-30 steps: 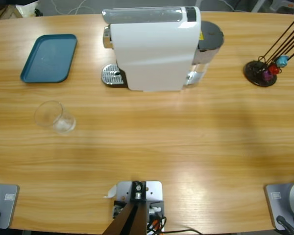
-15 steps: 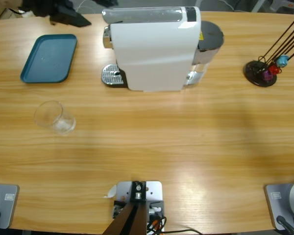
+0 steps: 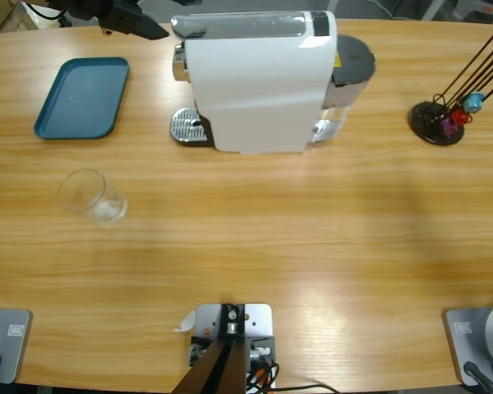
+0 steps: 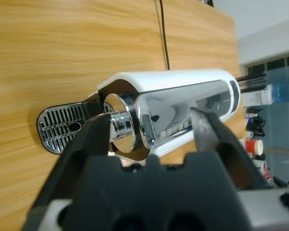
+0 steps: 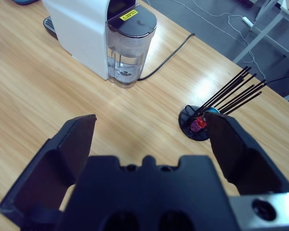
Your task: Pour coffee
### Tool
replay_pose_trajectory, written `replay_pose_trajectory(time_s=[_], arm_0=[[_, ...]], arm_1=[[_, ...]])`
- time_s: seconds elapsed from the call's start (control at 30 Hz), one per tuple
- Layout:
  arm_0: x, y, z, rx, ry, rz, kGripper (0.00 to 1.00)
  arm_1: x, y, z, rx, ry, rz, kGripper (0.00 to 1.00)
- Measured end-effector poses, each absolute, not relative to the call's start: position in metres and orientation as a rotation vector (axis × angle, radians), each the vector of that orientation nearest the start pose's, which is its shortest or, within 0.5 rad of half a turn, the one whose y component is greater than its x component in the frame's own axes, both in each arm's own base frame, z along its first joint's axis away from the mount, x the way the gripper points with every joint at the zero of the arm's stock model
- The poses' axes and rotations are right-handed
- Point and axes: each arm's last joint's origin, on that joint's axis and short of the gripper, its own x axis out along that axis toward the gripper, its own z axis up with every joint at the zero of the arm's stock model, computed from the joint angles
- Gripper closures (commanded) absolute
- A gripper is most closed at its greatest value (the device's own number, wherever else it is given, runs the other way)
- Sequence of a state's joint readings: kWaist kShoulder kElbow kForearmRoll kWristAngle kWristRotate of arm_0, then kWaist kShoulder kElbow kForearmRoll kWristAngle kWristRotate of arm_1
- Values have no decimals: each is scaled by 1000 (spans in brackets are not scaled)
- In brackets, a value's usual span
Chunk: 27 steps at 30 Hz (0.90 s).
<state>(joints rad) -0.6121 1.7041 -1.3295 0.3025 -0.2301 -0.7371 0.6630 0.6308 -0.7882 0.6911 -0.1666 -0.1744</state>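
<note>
Jaws of both grippers apart and empty: left gripper framing coffee machine spout end, right gripper above table; clear glass well apart, no coffee visible.

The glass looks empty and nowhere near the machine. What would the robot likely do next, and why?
Probably bring the left gripper, open and now up by the coffee machine, to the lid at the machine's top to ready it for brewing. The drip tray under the spout is bare, so no coffee can be caught until the glass stands there.
</note>
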Motion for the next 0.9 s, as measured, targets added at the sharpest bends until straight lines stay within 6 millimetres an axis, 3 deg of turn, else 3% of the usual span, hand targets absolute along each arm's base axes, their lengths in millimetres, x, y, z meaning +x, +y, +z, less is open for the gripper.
replay_pose_trajectory(time_s=[0.03,0.07,0.13,0.23,0.9], arm_0=[[290,-217,350,-545,945,-509,576],[290,-217,350,-554,948,-505,641],[290,-217,350,-561,951,-501,864],[290,-217,350,-567,954,-501,1000],[287,-209,350,-578,963,-537,1000]], arm_1=[[25,9,340,-385,451,528,4],[25,9,340,-385,451,528,4],[25,9,340,-385,451,528,7],[25,9,340,-385,451,528,13],[25,10,340,-385,452,528,23]])
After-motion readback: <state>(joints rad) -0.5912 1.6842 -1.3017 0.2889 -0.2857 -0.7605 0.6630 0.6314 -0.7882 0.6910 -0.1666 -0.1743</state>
